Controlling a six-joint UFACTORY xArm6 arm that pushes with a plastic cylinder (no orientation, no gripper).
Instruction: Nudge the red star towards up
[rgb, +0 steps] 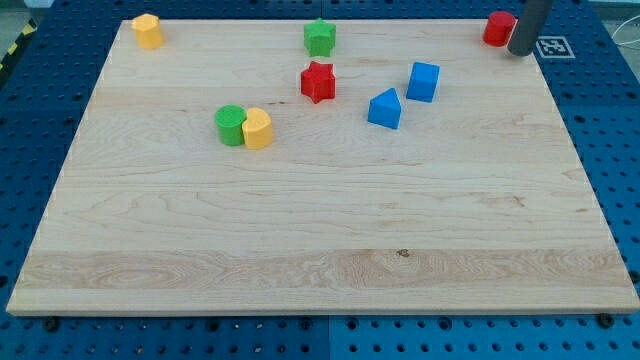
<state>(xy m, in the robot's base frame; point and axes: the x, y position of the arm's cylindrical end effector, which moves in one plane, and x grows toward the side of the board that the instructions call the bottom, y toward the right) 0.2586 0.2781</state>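
One rod, cut off above, sets my tip (521, 51) just beside the far-right red block (497, 28), well apart from the red star (318, 81).

My work surface: a pale wooden board (320, 230) with lengthwise grain and one small dark knot near the view's bottom centre. It lies on a blue perforated base (610, 150), holes set in a regular grid, visible along all four edges. A black-and-white square marker (553, 46) sits at the view's top right; yellow-black striped tape (14, 48) crosses the top left corner. Lighting is even.
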